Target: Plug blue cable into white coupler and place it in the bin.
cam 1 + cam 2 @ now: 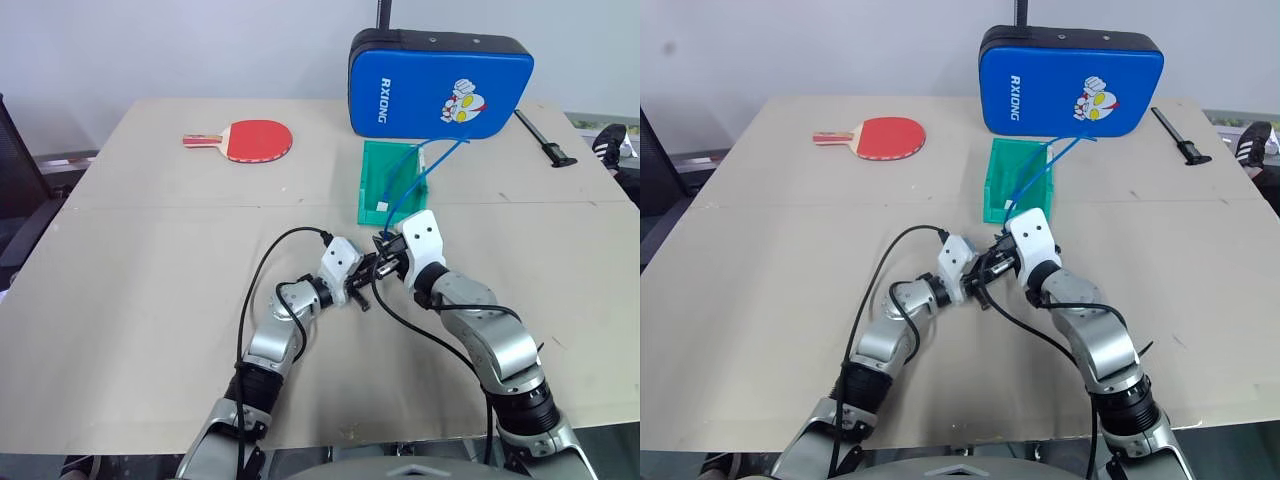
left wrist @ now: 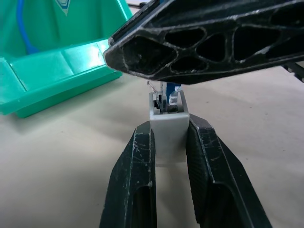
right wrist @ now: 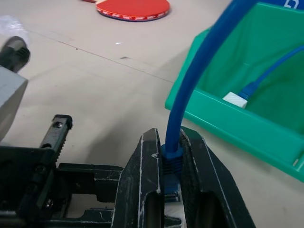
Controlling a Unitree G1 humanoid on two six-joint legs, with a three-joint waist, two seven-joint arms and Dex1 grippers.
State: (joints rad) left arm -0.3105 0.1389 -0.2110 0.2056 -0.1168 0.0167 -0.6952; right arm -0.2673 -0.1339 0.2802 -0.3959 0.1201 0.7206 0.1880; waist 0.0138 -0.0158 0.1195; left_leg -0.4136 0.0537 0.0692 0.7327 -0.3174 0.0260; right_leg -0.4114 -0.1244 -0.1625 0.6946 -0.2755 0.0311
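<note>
A: Where is the white coupler (image 2: 167, 124)?

B: Pinched between the left gripper (image 1: 362, 290) jaws, above the table (image 1: 150, 270), its socket end facing the right gripper (image 1: 388, 252). It's a small smooth plastic block.

A: And the blue cable (image 3: 199, 80)?

B: The right gripper's jaws are pressed on its ribbed plug boot. The plug points toward the coupler's opening and sits at its mouth. The cable arcs up and back into the bin (image 1: 375, 180).

A: What's nearby?

B: The glossy teal bin lies just beyond the grippers, with a second white block (image 3: 235, 99) inside. A red paddle (image 1: 245, 139) and a blue padded case (image 1: 440, 84) sit farther back; the table to the left lies open.
</note>
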